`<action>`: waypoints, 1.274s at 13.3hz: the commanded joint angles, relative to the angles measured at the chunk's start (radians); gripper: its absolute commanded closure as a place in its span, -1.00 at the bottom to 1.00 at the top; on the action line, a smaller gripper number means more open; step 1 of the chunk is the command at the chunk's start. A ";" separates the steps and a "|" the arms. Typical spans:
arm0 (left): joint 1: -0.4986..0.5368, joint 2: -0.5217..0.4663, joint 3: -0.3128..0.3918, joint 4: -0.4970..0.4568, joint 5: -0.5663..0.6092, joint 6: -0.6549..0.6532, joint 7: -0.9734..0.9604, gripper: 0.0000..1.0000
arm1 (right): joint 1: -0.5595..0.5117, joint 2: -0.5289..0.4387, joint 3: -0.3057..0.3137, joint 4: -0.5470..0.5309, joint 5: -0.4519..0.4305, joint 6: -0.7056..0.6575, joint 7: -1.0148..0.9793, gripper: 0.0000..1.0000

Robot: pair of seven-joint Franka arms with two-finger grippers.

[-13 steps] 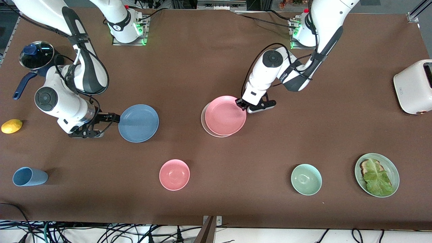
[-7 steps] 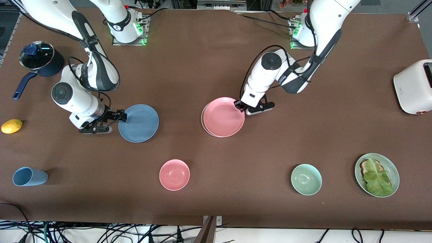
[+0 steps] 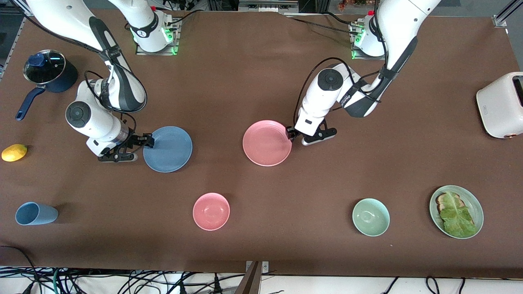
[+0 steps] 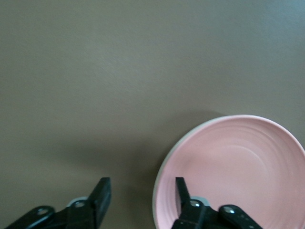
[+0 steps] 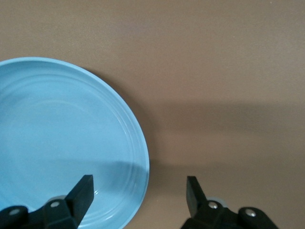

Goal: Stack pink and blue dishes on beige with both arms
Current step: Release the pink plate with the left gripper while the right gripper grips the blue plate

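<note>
On table: 1 pink plate (image 3: pixel 267 143), 1 blue plate (image 3: pixel 167 149), 2 bowls.

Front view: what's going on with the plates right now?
The pink plate sits on the beige plate, covering nearly all of it. The left gripper is open at its rim. The right gripper is open at the rim of the blue plate, which lies flat on the table toward the right arm's end, not yet stacked.
</note>
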 commanded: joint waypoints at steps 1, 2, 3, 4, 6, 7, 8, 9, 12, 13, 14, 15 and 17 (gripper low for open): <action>0.028 0.005 0.000 0.075 0.040 -0.122 0.034 -0.99 | -0.004 0.010 0.004 -0.011 0.005 0.034 -0.018 -0.52; 0.053 0.002 -0.002 0.075 0.040 -0.123 0.059 -1.00 | -0.004 0.010 0.004 -0.011 0.005 0.034 -0.018 -0.42; 0.065 0.002 0.000 0.074 0.040 -0.125 0.088 -1.00 | -0.004 0.010 0.004 -0.011 0.005 0.034 -0.018 -0.29; 0.087 0.002 -0.002 0.074 0.040 -0.125 0.119 -1.00 | -0.004 0.010 0.004 -0.011 0.005 0.033 -0.016 -0.19; 0.134 0.002 -0.003 0.074 0.040 -0.127 0.183 -1.00 | -0.004 0.016 0.004 -0.011 0.005 0.031 -0.016 -0.05; 0.162 0.002 -0.006 0.074 0.037 -0.127 0.226 -1.00 | -0.004 0.022 0.004 -0.010 0.005 0.033 -0.016 0.00; 0.186 0.001 -0.008 0.072 0.031 -0.128 0.269 -1.00 | -0.004 0.024 0.004 -0.010 0.005 0.033 -0.016 0.03; 0.212 -0.005 -0.008 0.072 0.026 -0.134 0.310 -1.00 | -0.004 0.024 0.004 -0.010 0.005 0.034 -0.016 0.05; 0.300 -0.007 -0.016 0.075 0.023 -0.171 0.438 -1.00 | -0.004 0.025 0.004 -0.010 0.005 0.033 -0.016 0.16; 0.330 -0.007 -0.017 0.075 0.021 -0.179 0.488 -1.00 | -0.004 0.025 0.004 -0.010 0.005 0.033 -0.016 0.26; 0.356 -0.008 -0.017 0.075 0.014 -0.189 0.537 -1.00 | -0.004 0.025 0.004 -0.011 0.005 0.033 -0.016 0.39; 0.381 -0.016 -0.017 0.077 -0.008 -0.208 0.597 -1.00 | -0.004 0.027 0.004 -0.010 0.005 0.034 -0.016 0.48; 0.433 -0.033 -0.016 0.089 -0.064 -0.249 0.720 -1.00 | -0.004 0.031 0.004 -0.010 0.005 0.034 -0.016 0.59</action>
